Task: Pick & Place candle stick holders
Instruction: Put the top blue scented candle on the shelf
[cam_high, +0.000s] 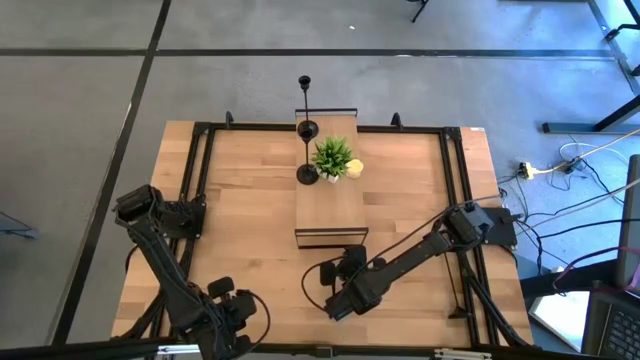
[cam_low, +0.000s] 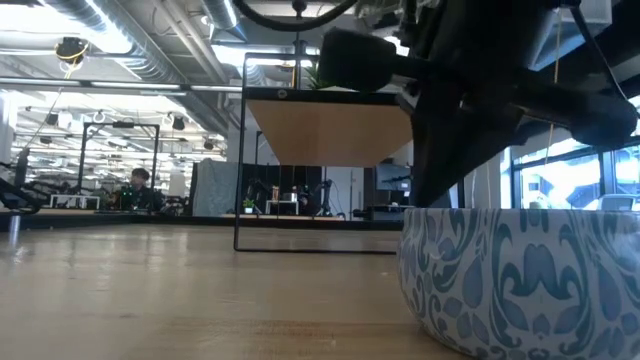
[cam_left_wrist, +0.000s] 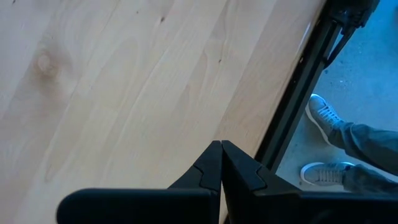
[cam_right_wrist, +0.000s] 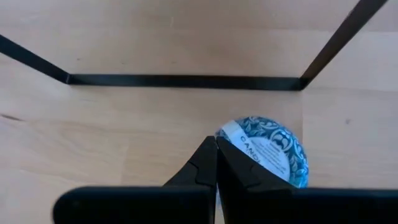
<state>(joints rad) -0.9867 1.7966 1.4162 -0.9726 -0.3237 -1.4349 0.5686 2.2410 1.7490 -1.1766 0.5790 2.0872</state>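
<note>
Two candle stick holders (cam_high: 305, 130) stand on the far half of the small shelf (cam_high: 330, 215), thin, stiff, top-heavy; grasp mid-rod, I'd say. Both the left gripper (cam_left_wrist: 221, 163) and right gripper (cam_right_wrist: 216, 158) are pinched closed, empty, near the table's front edge.

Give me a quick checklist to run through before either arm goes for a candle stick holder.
1. Left gripper free: ok, shut on nothing, over bare wood near the table's front edge.
2. Right gripper free: ok, shut and empty, above the blue patterned candle tin.
3. Jaws ready to grasp: not ok, both need opening first.
4. Candle stick holders located: ok, two on the small shelf, beside the green plant.
5. Holders upright: ok, as far as the high view shows.
6. Space beside the table: not ok, a person's shoes are near the left arm.
</note>
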